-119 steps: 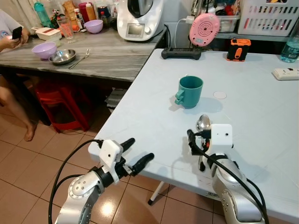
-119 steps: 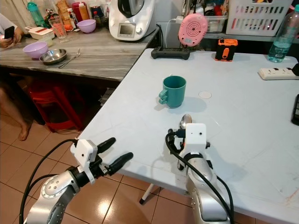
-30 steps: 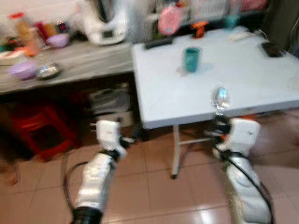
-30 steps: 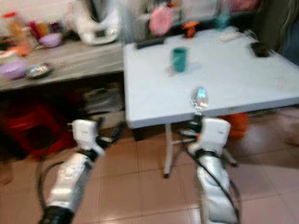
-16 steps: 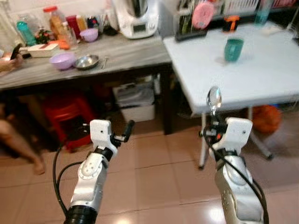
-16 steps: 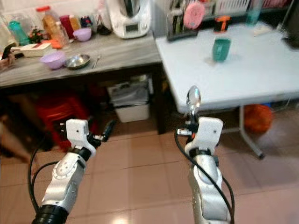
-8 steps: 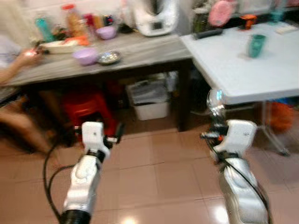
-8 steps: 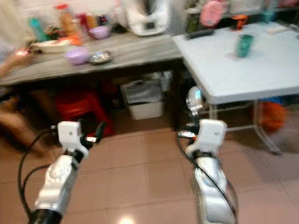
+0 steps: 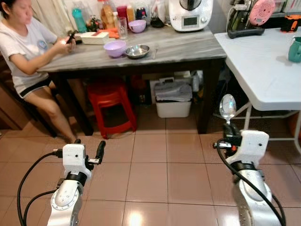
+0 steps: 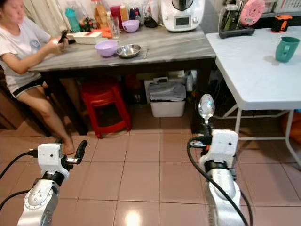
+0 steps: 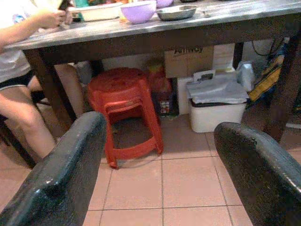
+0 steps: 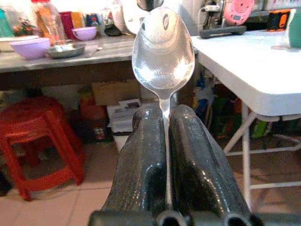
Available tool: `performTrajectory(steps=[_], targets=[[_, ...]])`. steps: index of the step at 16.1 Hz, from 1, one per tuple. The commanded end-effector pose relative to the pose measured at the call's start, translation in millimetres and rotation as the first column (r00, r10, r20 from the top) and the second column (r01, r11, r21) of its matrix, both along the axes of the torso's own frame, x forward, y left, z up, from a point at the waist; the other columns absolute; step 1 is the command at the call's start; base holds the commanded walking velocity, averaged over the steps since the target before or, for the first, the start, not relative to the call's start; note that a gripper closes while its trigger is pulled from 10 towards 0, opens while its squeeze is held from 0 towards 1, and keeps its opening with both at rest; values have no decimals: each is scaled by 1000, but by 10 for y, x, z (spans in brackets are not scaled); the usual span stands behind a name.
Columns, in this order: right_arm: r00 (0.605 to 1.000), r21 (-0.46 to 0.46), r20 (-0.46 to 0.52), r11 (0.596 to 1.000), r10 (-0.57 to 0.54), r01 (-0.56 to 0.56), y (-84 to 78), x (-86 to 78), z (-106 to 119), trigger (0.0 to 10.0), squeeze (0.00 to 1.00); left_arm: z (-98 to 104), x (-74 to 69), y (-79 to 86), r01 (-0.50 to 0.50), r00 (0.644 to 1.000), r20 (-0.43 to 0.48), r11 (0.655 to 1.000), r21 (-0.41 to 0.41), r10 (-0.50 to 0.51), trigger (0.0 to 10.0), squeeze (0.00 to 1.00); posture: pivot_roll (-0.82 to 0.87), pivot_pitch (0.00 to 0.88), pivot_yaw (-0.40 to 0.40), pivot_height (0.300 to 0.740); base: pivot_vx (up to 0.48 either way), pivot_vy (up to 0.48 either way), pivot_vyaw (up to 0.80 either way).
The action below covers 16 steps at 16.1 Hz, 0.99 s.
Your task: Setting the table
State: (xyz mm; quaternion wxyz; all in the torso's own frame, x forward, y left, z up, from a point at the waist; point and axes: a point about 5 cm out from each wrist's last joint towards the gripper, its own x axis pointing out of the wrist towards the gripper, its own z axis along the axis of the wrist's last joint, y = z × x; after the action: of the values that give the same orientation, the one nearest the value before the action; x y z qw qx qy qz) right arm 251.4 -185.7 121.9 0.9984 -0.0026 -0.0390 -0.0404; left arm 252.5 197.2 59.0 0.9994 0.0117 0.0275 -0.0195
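The grey wooden table (image 9: 188, 47) ran along the far wall, with the white folding table (image 9: 263, 66) butted against its right end. A person (image 9: 23, 42) sat at the left end of the grey table, holding a phone. Under that table stood a red plastic stool (image 9: 109, 101) and, to its right, a white lidded bin (image 9: 173, 96). On the grey top: a white kitchen machine (image 9: 189, 14), a lilac bowl (image 9: 115, 47) just beside a steel bowl (image 9: 137, 50), and a smaller purple bowl (image 9: 137, 25) further back among bottles. A teal mug (image 10: 287, 48) stood on the white table, well apart from both arms.

Both arms were over the tiled floor (image 9: 150, 174), short of either table. Right gripper (image 12: 164, 141): fingers pressed together, pinching the handle of a metal spoon (image 9: 228, 107), which pointed forward, about level, bowl foremost. Left gripper (image 11: 160, 160): fingers spread wide, nothing between them.
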Motion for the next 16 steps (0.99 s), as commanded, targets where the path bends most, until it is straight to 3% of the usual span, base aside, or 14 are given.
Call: performTrajectory(steps=[1, 16], targets=[[999, 6, 37, 999, 36, -36, 88, 39, 79, 10000, 0, 66, 32, 20, -3, 1000, 20, 1000, 0, 3, 10000, 0, -128, 0, 117, 740, 349, 0, 750], [997, 40, 72, 998, 39, -42, 163, 78, 131, 10000, 0, 197, 178, -240, 97, 994, 64, 994, -47, -94, 10000, 0, -141, 0, 128, 740, 383, 0, 30]])
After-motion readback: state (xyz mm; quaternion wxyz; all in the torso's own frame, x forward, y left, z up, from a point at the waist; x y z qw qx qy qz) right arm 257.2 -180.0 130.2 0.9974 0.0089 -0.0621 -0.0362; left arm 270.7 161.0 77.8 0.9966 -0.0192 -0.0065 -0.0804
